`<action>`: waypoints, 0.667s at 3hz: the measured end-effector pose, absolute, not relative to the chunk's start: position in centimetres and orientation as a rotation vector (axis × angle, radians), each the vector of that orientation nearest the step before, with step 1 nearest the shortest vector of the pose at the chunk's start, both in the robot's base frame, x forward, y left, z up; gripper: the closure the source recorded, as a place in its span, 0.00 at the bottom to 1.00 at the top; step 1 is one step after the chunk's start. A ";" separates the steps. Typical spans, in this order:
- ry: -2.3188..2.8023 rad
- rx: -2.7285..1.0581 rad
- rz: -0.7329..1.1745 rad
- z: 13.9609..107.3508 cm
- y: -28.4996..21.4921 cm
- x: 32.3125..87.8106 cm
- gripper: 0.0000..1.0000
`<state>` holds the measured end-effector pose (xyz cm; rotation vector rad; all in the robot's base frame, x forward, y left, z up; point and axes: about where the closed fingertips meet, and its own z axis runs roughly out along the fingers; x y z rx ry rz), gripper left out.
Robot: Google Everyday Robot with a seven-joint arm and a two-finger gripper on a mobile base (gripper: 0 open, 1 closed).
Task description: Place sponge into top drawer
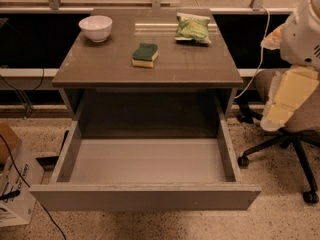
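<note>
The sponge, dark green over yellow, lies flat on the brown tabletop, near its middle. The top drawer is pulled wide open below the tabletop, and its grey floor is bare. My gripper hangs at the right edge of the view, beside the table's right side and above the floor. It is well apart from the sponge and holds nothing that I can see.
A white bowl stands at the tabletop's back left and a crinkly green snack bag at the back right. An office chair stands right of the drawer. A cardboard box and cables lie on the floor at left.
</note>
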<state>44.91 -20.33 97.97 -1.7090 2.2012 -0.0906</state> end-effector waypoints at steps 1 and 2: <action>2.171 -1.691 -0.076 98.0 -17.2 47.3 0.00; 2.155 -1.685 -0.040 97.5 -14.4 50.7 0.00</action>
